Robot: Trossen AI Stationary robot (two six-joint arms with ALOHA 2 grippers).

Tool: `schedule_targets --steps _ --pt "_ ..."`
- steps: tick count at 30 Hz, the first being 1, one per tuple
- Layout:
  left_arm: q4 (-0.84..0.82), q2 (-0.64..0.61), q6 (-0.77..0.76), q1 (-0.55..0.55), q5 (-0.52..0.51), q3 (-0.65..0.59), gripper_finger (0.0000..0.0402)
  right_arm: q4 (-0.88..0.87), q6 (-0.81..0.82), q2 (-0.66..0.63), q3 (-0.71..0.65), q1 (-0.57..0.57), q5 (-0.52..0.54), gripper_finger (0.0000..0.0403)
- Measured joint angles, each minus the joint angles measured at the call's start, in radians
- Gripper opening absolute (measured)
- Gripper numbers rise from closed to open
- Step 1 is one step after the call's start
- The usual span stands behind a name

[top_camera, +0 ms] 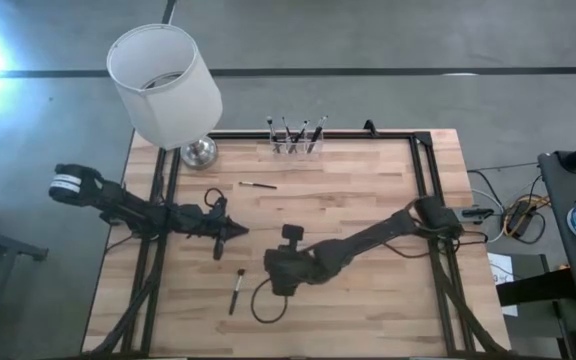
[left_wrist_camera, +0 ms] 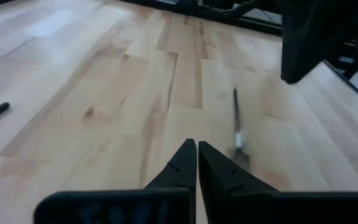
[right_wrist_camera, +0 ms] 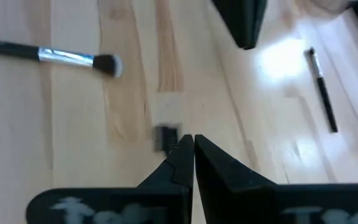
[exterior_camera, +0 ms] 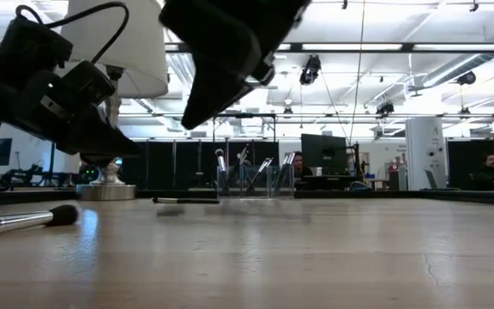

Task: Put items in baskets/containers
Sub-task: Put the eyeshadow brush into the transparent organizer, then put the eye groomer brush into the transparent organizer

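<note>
Meanwhile, both dark two-finger claws hang empty over the pale wooden plank table [top_camera: 368,230], each with its fingers pressed together and clamped on nothing: the left claw [top_camera: 240,231] points across the middle of the boards, the right claw [top_camera: 273,267] sits low near the front centre, close to it. Just beside them, toward the front edge, lies a thin dark-handled makeup brush with a silver ferrule and a soft bristle tip [top_camera: 236,290], flat on the boards; a second slim brush with a pale ferrule [top_camera: 258,185] lies farther back, between the left claw and the small clear plastic holder with side-by-side compartments [top_camera: 296,146], which stands at the back edge with several brushes already upright in it. A white drum-shaded lamp on a chrome base [top_camera: 164,85] stands just left of that holder. The likely trouble: with the two arms this near one another, a reach for the front brush could bring them into contact, and shut fingers lowered onto so thin a handle would probably roll or push it away rather than take it.
</note>
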Motion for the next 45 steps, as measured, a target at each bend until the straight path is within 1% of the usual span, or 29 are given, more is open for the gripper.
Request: schedule_targets --steps 5,8,10,14,17,20,24,27,30,33,36,41,45 --pt "0.009 0.002 0.002 -0.076 -0.046 0.025 0.0043 0.206 -0.001 -0.098 -0.169 0.003 0.024 0.0008" --pt "0.009 0.001 0.002 -0.118 -0.091 0.037 0.0065 0.269 0.004 -0.149 -0.261 0.000 0.002 0.0008" --pt "0.008 0.001 -0.001 -0.130 -0.108 0.044 0.0076 0.272 0.025 -0.170 -0.305 -0.006 -0.037 0.0008" --pt "0.003 0.004 0.008 -0.132 -0.080 0.058 0.0086 0.258 0.080 -0.190 -0.355 -0.044 -0.093 0.0008" --pt "-0.001 0.016 0.007 -0.132 -0.078 0.062 0.0083 0.211 0.125 -0.194 -0.381 -0.103 -0.225 0.0014" --pt "-0.001 0.028 0.007 -0.132 -0.078 0.063 0.0078 0.164 0.179 -0.193 -0.407 -0.152 -0.338 0.0036" --pt "-0.001 0.038 0.007 -0.132 -0.078 0.063 0.0076 0.077 0.233 -0.193 -0.416 -0.171 -0.391 0.0081" --pt "0.000 0.041 0.010 -0.132 -0.078 0.063 0.0075 0.019 0.268 -0.193 -0.417 -0.148 -0.394 0.0109" --pt "0.001 0.041 0.010 -0.132 -0.078 0.063 0.0075 0.008 0.305 -0.194 -0.437 -0.119 -0.387 0.0120" --pt "0.001 0.041 0.010 -0.132 -0.077 0.063 0.0075 0.008 0.341 -0.193 -0.463 -0.109 -0.349 0.0118" --pt "0.001 0.041 0.009 -0.132 -0.078 0.063 0.0075 0.016 0.363 -0.193 -0.487 -0.113 -0.312 0.0107" --pt "0.001 0.041 0.009 -0.132 -0.078 0.067 0.0075 0.064 0.348 -0.193 -0.496 -0.113 -0.307 0.0094" --pt "0.001 0.041 0.010 -0.132 -0.077 0.067 0.0075 0.066 0.328 -0.193 -0.492 -0.114 -0.306 0.0098"
